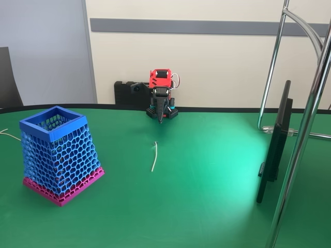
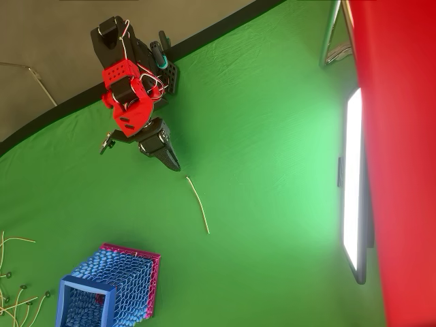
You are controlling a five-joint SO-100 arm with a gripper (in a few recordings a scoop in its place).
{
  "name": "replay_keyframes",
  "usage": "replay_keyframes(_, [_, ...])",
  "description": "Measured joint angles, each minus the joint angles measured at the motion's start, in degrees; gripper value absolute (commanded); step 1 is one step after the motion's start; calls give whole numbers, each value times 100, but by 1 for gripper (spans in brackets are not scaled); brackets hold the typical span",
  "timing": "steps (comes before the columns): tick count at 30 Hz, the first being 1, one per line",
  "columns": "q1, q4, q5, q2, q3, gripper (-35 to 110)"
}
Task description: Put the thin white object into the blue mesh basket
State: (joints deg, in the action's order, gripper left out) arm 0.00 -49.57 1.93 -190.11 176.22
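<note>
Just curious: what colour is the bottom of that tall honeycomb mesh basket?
Magenta: the blue mesh basket has a magenta base, clearest in the fixed view.

No readable text, label, brand, number or sign is showing in either the fixed view or the overhead view.

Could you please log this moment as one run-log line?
phase: pre-grasp | gripper: jaws shut, apart from stick | thin white object: flat on table | blue mesh basket: upright, stick not inside
</note>
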Motion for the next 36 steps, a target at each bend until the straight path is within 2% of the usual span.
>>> replay_keyframes(36, [-141, 0, 167, 0, 0, 1])
